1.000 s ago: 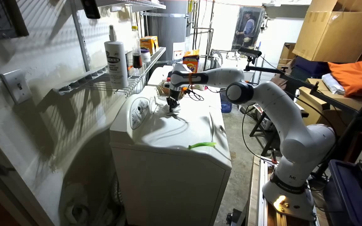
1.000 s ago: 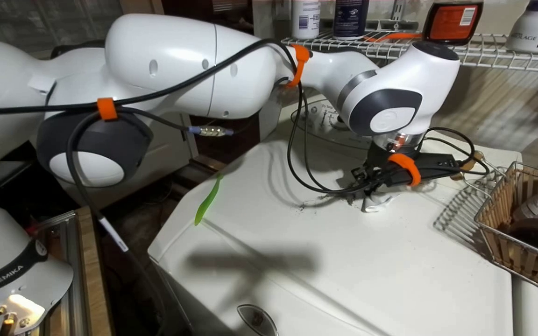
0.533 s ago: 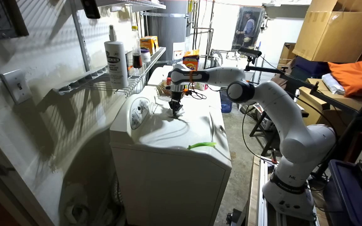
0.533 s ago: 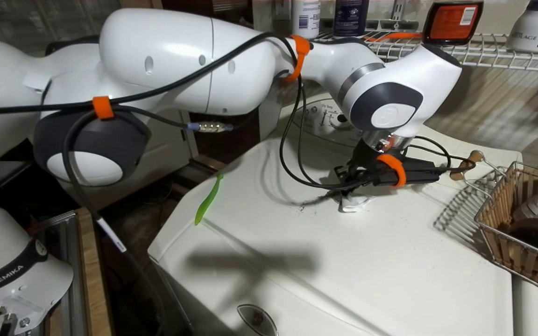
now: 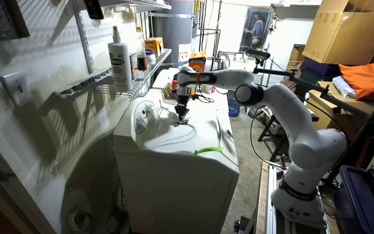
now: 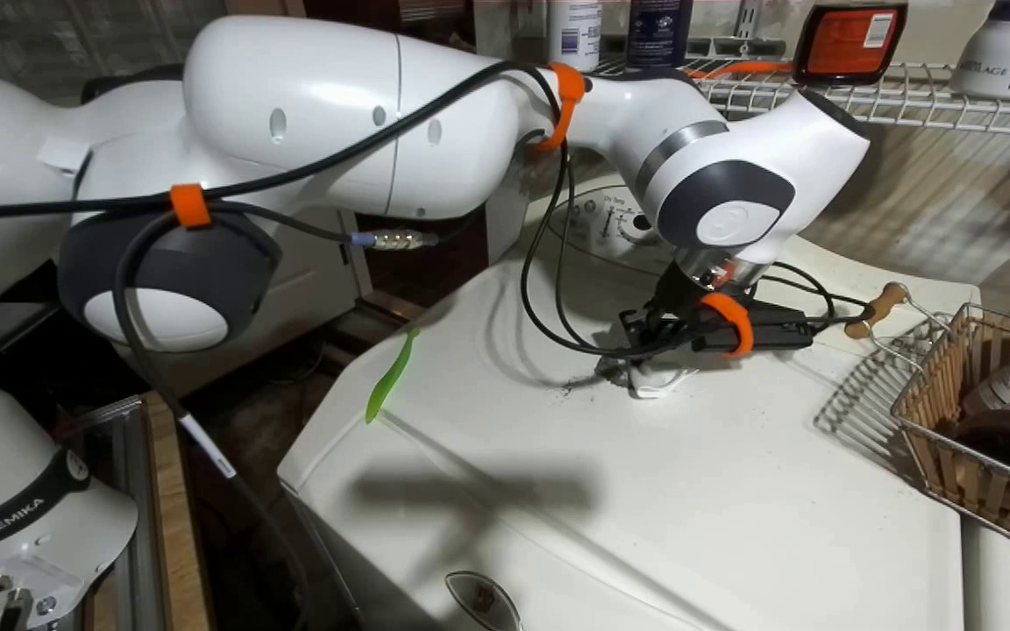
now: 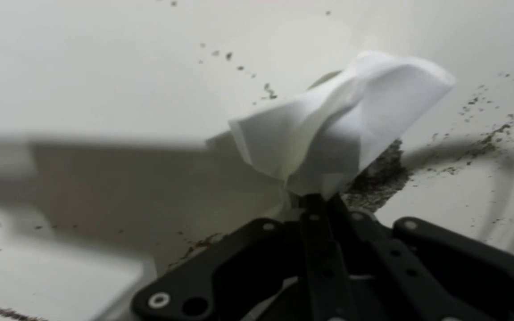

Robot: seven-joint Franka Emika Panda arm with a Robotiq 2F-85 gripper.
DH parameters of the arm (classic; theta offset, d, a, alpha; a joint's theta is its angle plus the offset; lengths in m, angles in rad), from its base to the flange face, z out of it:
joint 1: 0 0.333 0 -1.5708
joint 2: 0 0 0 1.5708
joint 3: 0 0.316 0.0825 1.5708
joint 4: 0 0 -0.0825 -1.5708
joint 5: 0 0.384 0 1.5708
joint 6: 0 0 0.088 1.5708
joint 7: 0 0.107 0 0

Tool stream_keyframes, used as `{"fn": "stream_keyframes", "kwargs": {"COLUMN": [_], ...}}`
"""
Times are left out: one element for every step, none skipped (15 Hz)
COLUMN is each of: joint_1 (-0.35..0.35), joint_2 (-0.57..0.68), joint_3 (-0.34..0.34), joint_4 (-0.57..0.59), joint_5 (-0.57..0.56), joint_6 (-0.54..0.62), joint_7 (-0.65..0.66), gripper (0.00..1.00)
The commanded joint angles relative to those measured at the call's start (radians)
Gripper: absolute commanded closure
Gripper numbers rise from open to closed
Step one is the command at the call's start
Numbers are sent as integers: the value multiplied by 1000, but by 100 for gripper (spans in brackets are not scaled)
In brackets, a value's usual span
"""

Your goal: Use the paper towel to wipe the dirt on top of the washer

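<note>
- The paper towel [image 7: 350, 120], thin, white and creased, is on the smooth washer [image 6: 733, 499], in the far half of its top.
- In the wrist view the paper towel's long axis slants; the rounded, broad end points far right.
- The black gripper [image 7: 326, 202] has its jaws close together, pinching the paper towel's near end.
- Just right of this end lies dark, grainy dirt [image 7: 382, 183], heaped, with loose crumbs.
- In an exterior view, a slender green object [image 6: 389, 377] lies left; a basket [image 6: 935, 457] of wire and brown slats stands right.
</note>
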Motion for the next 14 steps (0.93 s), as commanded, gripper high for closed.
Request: {"fn": "stream_keyframes", "kwargs": {"joint_1": [-8, -9, -13, -17, -24, -30, -39, -46, -54, -60, -67, -72, -78, -80], "joint_2": [-41, -51, -65, -80, -100, -117, -140, -159, -178, -196, -217, -237, -258, -278], "joint_3": [1, -3, -4, -6, -7, -9, -12, -15, -23, -35, -47, -59, -69, -84], "joint_4": [-87, -110, -139, -170, -208, -242, -282, -317, -354, -389, -425, -459, -497, -528], "joint_5": [-19, -22, -21, -17, -9, -7, -2, -4, -10, -16, -18, -20, -19, -22], "joint_6": [197, 254, 306, 355, 394, 433, 468, 513, 567, 623, 661, 704, 738, 760], "joint_7": [-13, -1, 9, 26, 50, 67, 94, 113, 135, 160, 182, 202, 218, 240], "gripper": [99, 99, 99, 99, 99, 99, 99, 99, 99, 99, 99, 99, 99, 99]}}
